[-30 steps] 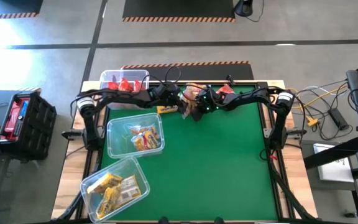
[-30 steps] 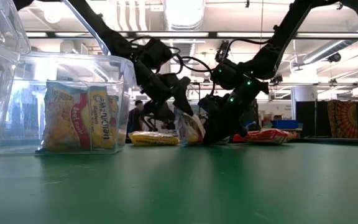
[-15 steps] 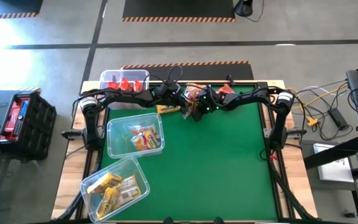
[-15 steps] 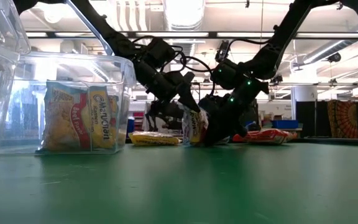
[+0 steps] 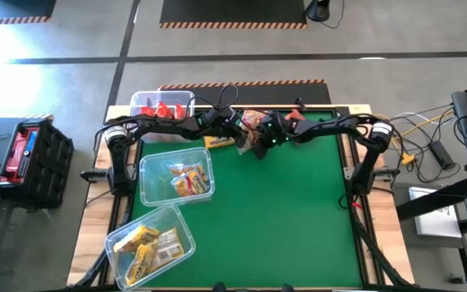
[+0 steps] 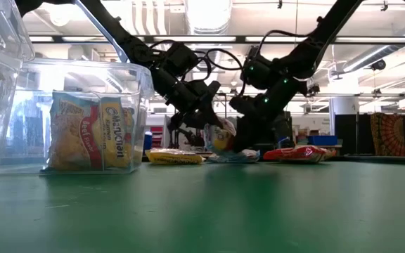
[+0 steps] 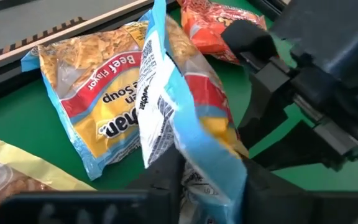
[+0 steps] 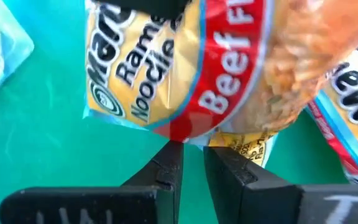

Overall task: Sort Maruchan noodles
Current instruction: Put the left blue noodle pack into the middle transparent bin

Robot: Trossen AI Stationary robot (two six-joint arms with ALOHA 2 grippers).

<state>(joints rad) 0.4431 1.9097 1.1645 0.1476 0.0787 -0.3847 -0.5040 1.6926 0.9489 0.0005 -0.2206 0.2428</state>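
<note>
A Maruchan noodle packet point(image 6: 220, 137), yellow with a red band and blue edges, hangs between my two grippers near the table's far edge. My left gripper point(image 7: 207, 186) is closing on it from the left, and my right gripper point(image 8: 192, 168) is beside it on the right. In the high view the two meet at the packet point(image 5: 250, 130). Below it a second beef packet point(image 7: 98, 106) lies flat on the green table. A yellow packet point(image 5: 220, 142) and a red one point(image 6: 297, 153) also lie there. My left gripper is closing on the packet's blue-edged end point(image 7: 210, 158) between its two fingers, slanting down from the table's left. The packet stands on edge in the hold and runs away from the fingers. My right gripper is at the packet's opposite edge point(image 8: 188, 138) with nothing between its two fingertips, slanting down from the table's right. The printed face spreads out beyond the fingers, and the packet is raised off the table.
Three clear bins stand along the left side. One with red packets point(image 5: 162, 105) is at the far corner, one with orange and blue packets point(image 5: 177, 174) is in the middle, and one with yellow packets point(image 5: 150, 243) is nearest. Bare green table point(image 5: 298, 211) lies to the right.
My left gripper is closing on the packet's upper end after standing open around it. My right gripper has risen a little beside the packet. The packet stood with its lower edge on the table and now hangs just above it.
</note>
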